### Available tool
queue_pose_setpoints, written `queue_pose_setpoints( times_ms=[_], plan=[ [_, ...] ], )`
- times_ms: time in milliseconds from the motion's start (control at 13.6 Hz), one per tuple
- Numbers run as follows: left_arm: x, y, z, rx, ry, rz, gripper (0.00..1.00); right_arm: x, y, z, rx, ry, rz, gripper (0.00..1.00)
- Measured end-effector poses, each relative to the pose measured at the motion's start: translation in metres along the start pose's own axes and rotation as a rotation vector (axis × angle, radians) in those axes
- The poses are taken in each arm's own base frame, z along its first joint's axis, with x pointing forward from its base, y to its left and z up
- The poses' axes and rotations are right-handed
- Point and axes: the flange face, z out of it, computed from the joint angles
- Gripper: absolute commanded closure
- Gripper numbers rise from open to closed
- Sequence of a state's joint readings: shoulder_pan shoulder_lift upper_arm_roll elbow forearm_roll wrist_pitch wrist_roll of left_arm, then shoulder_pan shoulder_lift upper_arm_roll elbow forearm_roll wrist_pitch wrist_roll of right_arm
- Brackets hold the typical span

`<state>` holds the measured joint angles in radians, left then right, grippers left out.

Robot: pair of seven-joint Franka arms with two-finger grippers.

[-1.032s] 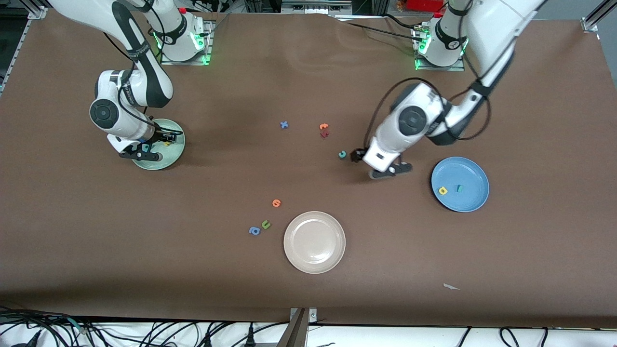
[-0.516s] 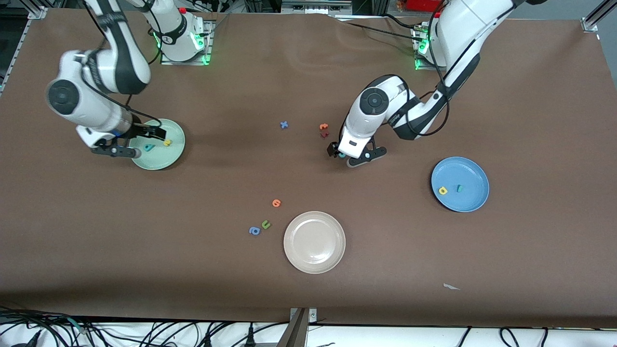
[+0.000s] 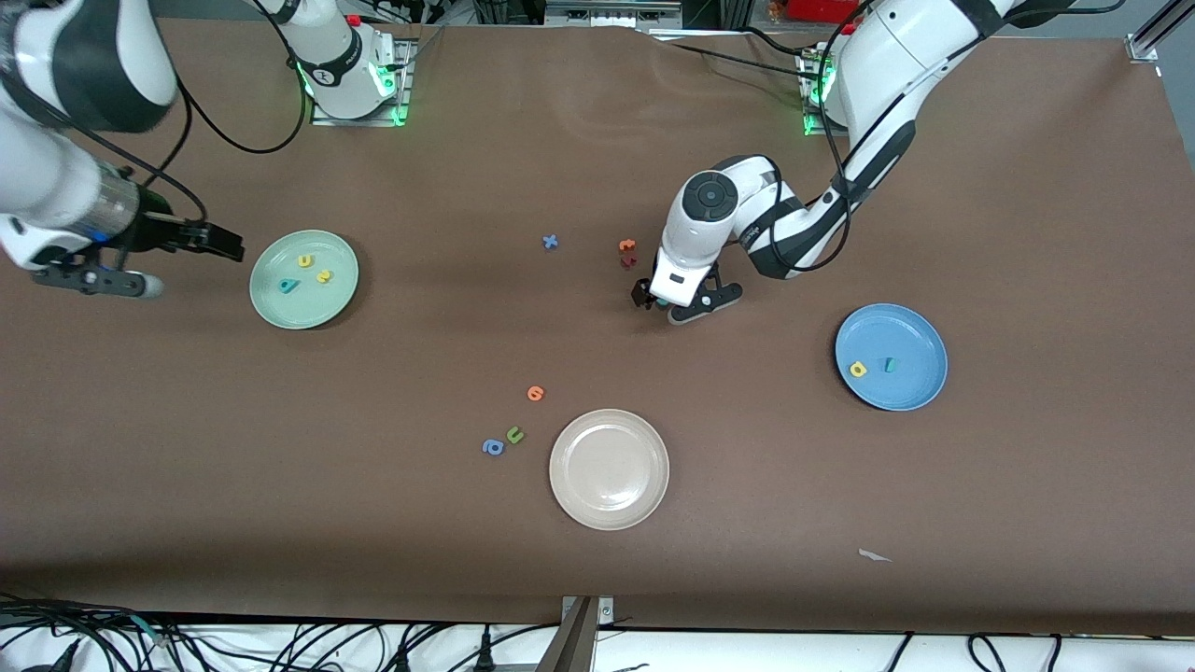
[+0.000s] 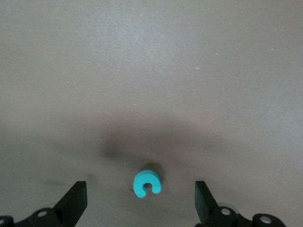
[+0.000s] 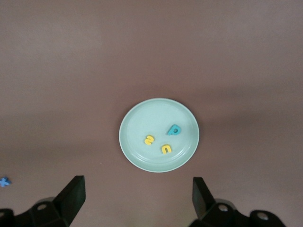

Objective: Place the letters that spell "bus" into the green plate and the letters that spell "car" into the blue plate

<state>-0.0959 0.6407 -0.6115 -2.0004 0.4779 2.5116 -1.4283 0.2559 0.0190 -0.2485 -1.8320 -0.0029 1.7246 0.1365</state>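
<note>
Brown desk carries several items outside the assignment. A beige plate sits toward the desk's camera-side edge, about midway along it, with nothing on it. Just beside it, toward the right arm's end, lie a green "u" and a blue "a", close together but apart. An orange letter lies slightly farther from the camera than those two. Around the desk's middle lie a blue "x" and, toward the left arm's end, an orange letter close to a dark red letter; their shapes cannot be read. A small pale scrap lies near the camera-side edge, toward the left arm's end.
</note>
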Motion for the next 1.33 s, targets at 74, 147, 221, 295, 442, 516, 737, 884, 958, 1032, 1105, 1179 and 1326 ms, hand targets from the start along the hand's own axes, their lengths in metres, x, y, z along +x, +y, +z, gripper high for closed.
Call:
queue_pose_setpoints(
  times_ms=[74, 147, 221, 295, 442, 516, 737, 884, 958, 1032, 1105, 1179, 1326],
  plan=[
    [-0.002, 0.003, 0.001, 0.003, -0.002, 0.005, 0.02, 0.001, 0.000, -0.014, 0.002, 0.016, 0.001, 0.00],
    [-0.005, 0.005, 0.005, 0.013, -0.005, 0.010, 0.10, 0.003, 0.000, -0.025, 0.001, 0.023, 0.002, 0.00],
    [-0.007, 0.006, 0.008, 0.019, -0.006, 0.014, 0.16, 0.004, 0.001, -0.034, -0.003, 0.010, 0.004, 0.00],
    [-0.008, 0.007, 0.011, 0.023, -0.008, 0.014, 0.26, 0.004, 0.000, -0.040, -0.009, -0.012, 0.006, 0.00],
    [-0.006, 0.006, 0.014, 0.027, -0.010, 0.012, 0.44, 0.008, -0.001, -0.045, -0.016, -0.022, 0.007, 0.00],
    [-0.005, 0.006, 0.015, 0.028, -0.010, 0.011, 0.48, 0.010, -0.002, -0.045, -0.017, -0.019, 0.007, 0.00],
    [0.001, 0.006, 0.013, 0.025, -0.002, 0.009, 0.51, 0.015, -0.003, -0.046, -0.017, 0.000, 0.008, 0.00],
    [0.004, 0.006, 0.013, 0.026, 0.005, 0.013, 0.55, 0.015, -0.003, -0.046, -0.017, 0.002, 0.008, 0.00],
    [0.004, 0.006, 0.013, 0.026, 0.006, 0.014, 0.59, 0.016, -0.003, -0.046, -0.017, 0.002, 0.008, 0.00],
    [0.004, 0.006, 0.013, 0.027, 0.006, 0.014, 0.60, 0.016, -0.003, -0.046, -0.017, 0.002, 0.008, 0.00],
    [0.004, 0.006, 0.013, 0.028, 0.005, 0.014, 0.60, 0.016, -0.003, -0.046, -0.017, 0.002, 0.008, 0.00],
    [0.003, 0.006, 0.014, 0.029, 0.004, 0.014, 0.61, 0.016, -0.003, -0.045, -0.017, 0.001, 0.008, 0.00],
    [0.003, 0.005, 0.015, 0.030, 0.002, 0.014, 0.66, 0.017, -0.003, -0.044, -0.018, -0.001, 0.008, 0.00]
  ],
)
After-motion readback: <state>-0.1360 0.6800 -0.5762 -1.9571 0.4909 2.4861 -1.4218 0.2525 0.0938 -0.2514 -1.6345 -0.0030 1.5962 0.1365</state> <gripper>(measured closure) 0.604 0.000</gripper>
